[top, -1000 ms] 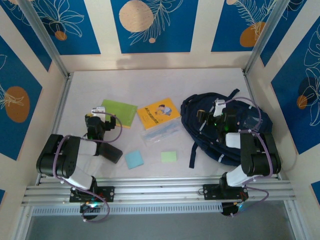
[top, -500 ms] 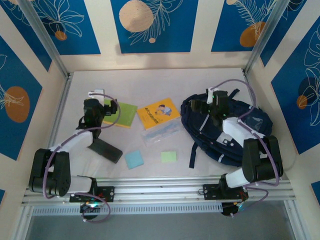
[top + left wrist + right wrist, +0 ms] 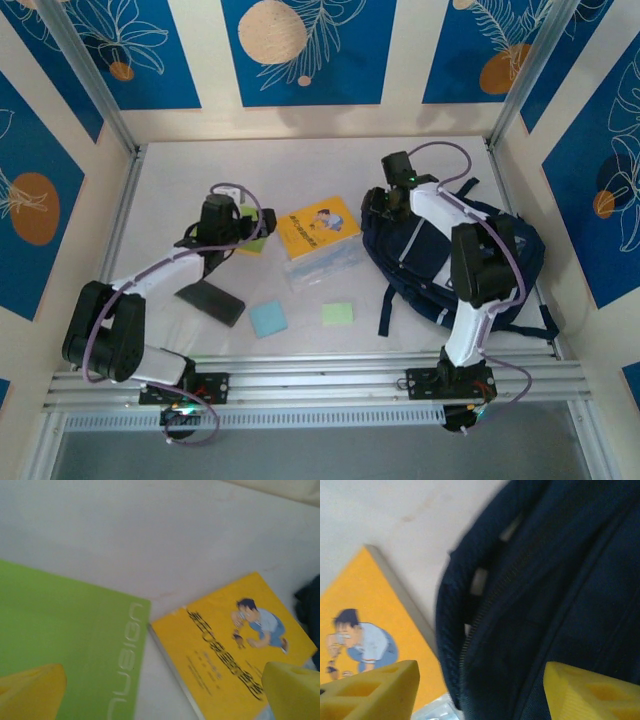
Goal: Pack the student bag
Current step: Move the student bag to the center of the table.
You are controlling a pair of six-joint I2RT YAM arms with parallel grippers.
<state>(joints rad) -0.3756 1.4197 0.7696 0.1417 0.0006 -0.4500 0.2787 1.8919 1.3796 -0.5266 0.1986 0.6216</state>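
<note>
Right claw (image 3: 480,682) is partly open and closing over the student bag (image 3: 560,580), lying on the right of the desk (image 3: 300,165); best to pinch the zipper edge (image 3: 485,610) squarely. Left claw (image 3: 162,685), fully open, hovers above the green notebook (image 3: 65,640).

White bench (image 3: 300,170) carries a yellow book (image 3: 317,226) with a cartoon boy on its cover; relative to that book, a green notebook (image 3: 65,645) lies just left, a clear plastic pouch (image 3: 322,265) against its near edge, a blue square pad (image 3: 268,319) and a pale-green pad (image 3: 338,314) nearer still, and a flat black case (image 3: 210,302) near-left.
</note>
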